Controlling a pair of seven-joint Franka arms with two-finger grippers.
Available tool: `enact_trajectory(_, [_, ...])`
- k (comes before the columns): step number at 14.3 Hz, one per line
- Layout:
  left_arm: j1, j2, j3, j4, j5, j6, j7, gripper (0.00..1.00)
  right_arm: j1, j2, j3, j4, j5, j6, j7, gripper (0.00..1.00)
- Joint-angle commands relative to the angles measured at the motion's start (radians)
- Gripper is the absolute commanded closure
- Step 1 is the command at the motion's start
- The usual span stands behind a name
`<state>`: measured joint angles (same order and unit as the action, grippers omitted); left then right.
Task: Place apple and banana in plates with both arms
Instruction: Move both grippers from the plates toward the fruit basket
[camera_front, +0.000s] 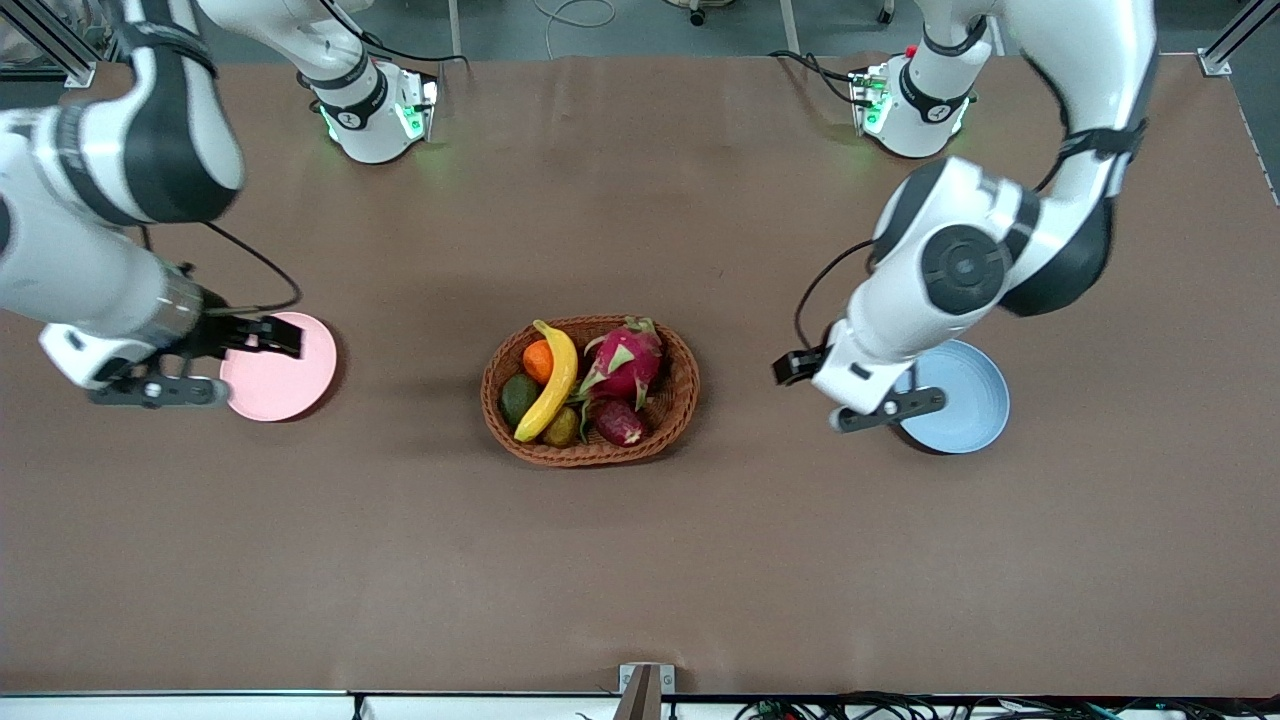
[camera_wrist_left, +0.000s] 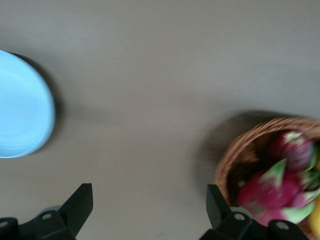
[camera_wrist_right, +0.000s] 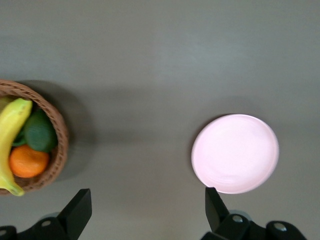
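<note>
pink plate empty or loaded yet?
Empty. The pink plate shows a bare surface in the right wrist view; the banana and apple lie in the basket.

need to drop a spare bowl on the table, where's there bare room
Bare table lies between the basket and the pink plate, between the basket and the blue plate, and nearer the front camera. The basket itself is crowded. The open right gripper and left gripper hover by the plates.

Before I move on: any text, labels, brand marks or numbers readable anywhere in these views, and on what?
None can be read.
Small dark round marks sit on the right arm's base and the left arm's base: too small to read.
The plates, basket and fruit carry no print.
</note>
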<state>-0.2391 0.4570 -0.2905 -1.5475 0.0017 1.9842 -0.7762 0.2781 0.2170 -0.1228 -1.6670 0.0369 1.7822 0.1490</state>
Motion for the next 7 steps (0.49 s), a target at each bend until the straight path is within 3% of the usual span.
enact_trajectory(1, [-0.054,0.077,0.001,0.04,-0.003,0.124,-0.122,0.0,0.091,0.051,-0.009,0.003,0.044,0.063,0.101,0.0])
enact_trajectory(7, [-0.166,0.248,0.005,0.115,0.0,0.321,-0.339,0.0,0.226,0.214,-0.009,0.033,0.143,0.276,0.355,0.0])
